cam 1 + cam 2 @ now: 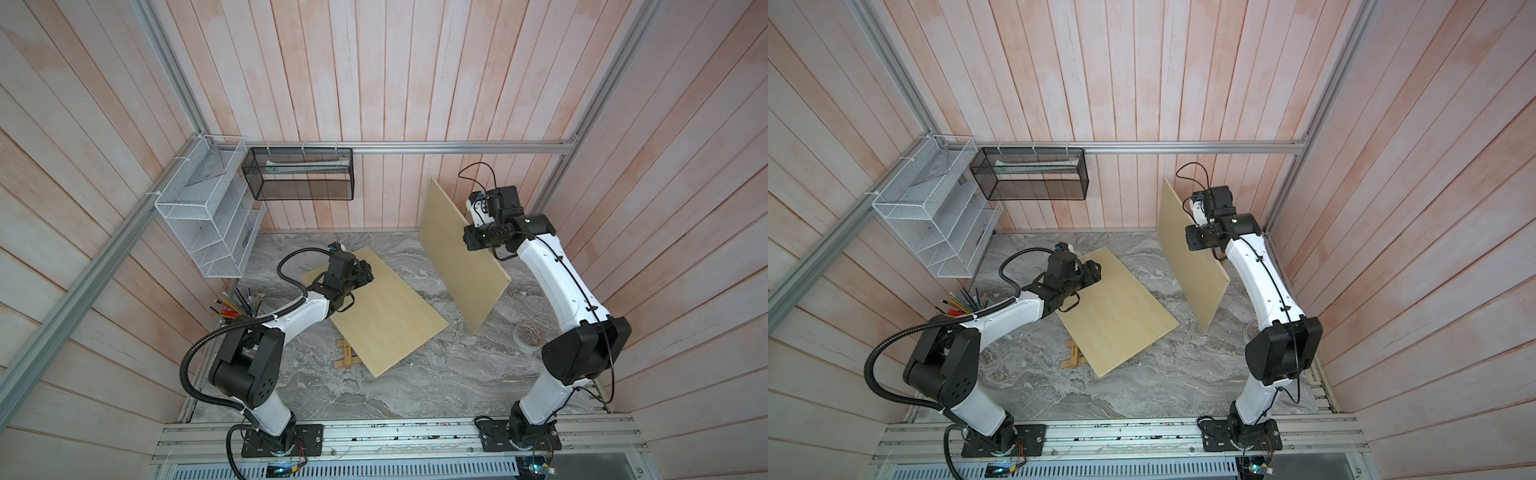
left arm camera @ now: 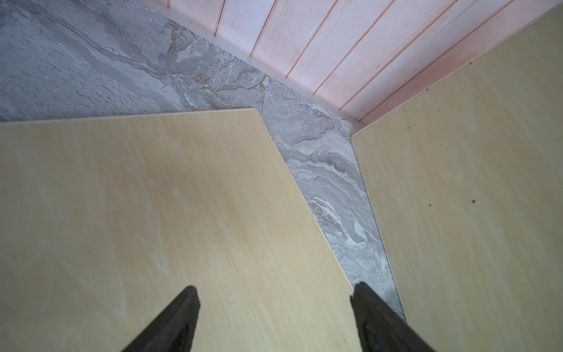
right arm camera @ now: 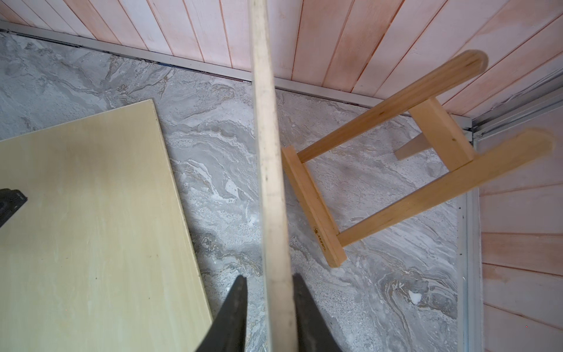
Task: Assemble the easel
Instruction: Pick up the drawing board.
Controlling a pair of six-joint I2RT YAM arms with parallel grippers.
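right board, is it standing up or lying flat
Standing on edge. In a top view the right board rises steeply off the table, and the right gripper straddles its top edge.

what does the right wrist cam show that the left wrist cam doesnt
Only the right wrist view: the easel, two legs joined by crossbars, and the right hand with its fingers either side of the upright board, seen edge-on.
Only the left wrist view: both fingers of the left hand, open above the flat board, and the upright board's broad face.
Both: the flat board, the marble table and the pink slat wall.
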